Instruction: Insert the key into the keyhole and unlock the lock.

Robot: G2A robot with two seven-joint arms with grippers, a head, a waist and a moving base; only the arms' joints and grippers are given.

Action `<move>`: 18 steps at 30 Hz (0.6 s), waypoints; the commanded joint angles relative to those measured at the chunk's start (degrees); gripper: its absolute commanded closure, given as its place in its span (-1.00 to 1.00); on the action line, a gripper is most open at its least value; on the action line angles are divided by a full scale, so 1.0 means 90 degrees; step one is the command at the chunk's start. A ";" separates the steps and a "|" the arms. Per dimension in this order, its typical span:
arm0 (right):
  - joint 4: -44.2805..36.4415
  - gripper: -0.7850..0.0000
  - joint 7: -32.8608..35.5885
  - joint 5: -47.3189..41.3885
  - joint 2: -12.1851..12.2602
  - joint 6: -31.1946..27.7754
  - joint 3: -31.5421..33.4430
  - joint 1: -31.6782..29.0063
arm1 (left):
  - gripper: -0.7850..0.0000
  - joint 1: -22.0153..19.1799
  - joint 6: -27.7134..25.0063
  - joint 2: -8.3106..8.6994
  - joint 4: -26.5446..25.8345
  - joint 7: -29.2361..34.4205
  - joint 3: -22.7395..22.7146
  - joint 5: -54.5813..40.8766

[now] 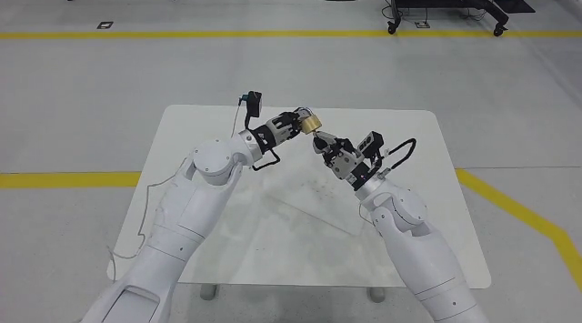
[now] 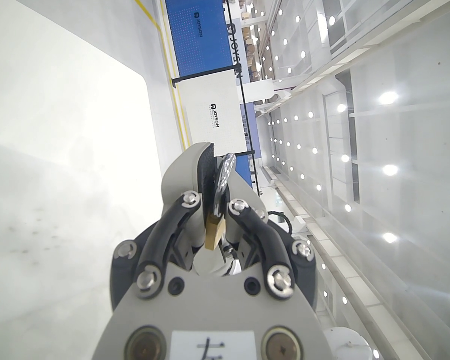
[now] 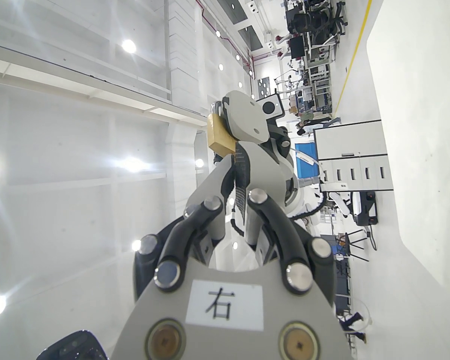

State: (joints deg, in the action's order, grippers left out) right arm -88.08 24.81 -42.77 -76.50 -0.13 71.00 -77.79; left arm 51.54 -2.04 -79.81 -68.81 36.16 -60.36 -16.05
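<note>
A brass padlock (image 1: pixel 311 124) hangs in the air above the far middle of the white table (image 1: pixel 409 136). My left gripper (image 1: pixel 298 126) is shut on its silver shackle (image 2: pixel 226 166). The brass body (image 2: pixel 214 232) shows through the gap between the fingers. From the other side, my right gripper (image 1: pixel 322 146) stands shut with its tips right at the underside of the lock's body (image 3: pixel 218 132). In the right wrist view the right gripper (image 3: pixel 237 156) meets the brass just below the left gripper's finger (image 3: pixel 247 121). The key is hidden between the pads and the lock.
The table's rounded far edge (image 2: pixel 142 80) lies below the held lock. Faint marks show on the tabletop between the two arms. Yellow floor lines (image 1: pixel 55 178) and wheeled racks (image 1: pixel 446 0) stand well away from the table.
</note>
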 commanded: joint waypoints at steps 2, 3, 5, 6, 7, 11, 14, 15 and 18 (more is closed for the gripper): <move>0.0001 1.00 0.0035 -0.0169 -0.0006 0.0085 0.0016 0.0011 | 1.00 -0.0017 -0.0024 0.0000 0.0019 0.0025 -0.0016 -0.0009; -0.0001 1.00 0.0066 -0.0243 -0.0006 0.0123 0.0030 0.0011 | 1.00 -0.0020 -0.0037 0.0001 0.0021 0.0028 -0.0024 -0.0010; 0.0006 1.00 0.0154 -0.0466 -0.0008 0.0216 0.0070 0.0005 | 1.00 -0.0020 -0.0059 0.0001 0.0025 0.0030 -0.0033 -0.0015; 0.0009 1.00 0.0229 -0.0625 -0.0010 0.0294 0.0090 0.0002 | 1.00 -0.0023 -0.0074 0.0001 0.0026 0.0031 -0.0040 -0.0019; 0.0015 1.00 0.0312 -0.0798 -0.0011 0.0370 0.0118 -0.0003 | 1.00 -0.0025 -0.0086 0.0001 0.0028 0.0030 -0.0048 -0.0024; 0.0032 1.00 0.0587 -0.1313 -0.0006 0.0633 0.0230 -0.0028 | 1.00 -0.0033 -0.0124 0.0003 0.0043 0.0022 -0.0075 -0.0028; 0.0088 1.00 0.0695 -0.1650 -0.0007 0.0834 0.0287 -0.0020 | 1.00 -0.0035 -0.0154 0.0002 0.0045 0.0023 -0.0077 -0.0019; 0.0102 1.00 0.0721 -0.1721 -0.0006 0.0885 0.0301 -0.0011 | 1.00 -0.0036 -0.0171 0.0002 0.0045 0.0021 -0.0077 -0.0009; 0.0133 1.00 0.0778 -0.1826 -0.0002 0.0970 0.0334 -0.0001 | 1.00 -0.0036 -0.0197 0.0002 0.0040 0.0035 -0.0075 0.0009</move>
State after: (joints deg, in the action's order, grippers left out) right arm -86.96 31.69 -59.07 -76.54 8.45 73.91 -77.81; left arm 51.21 -3.75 -79.79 -68.43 36.39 -61.03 -16.00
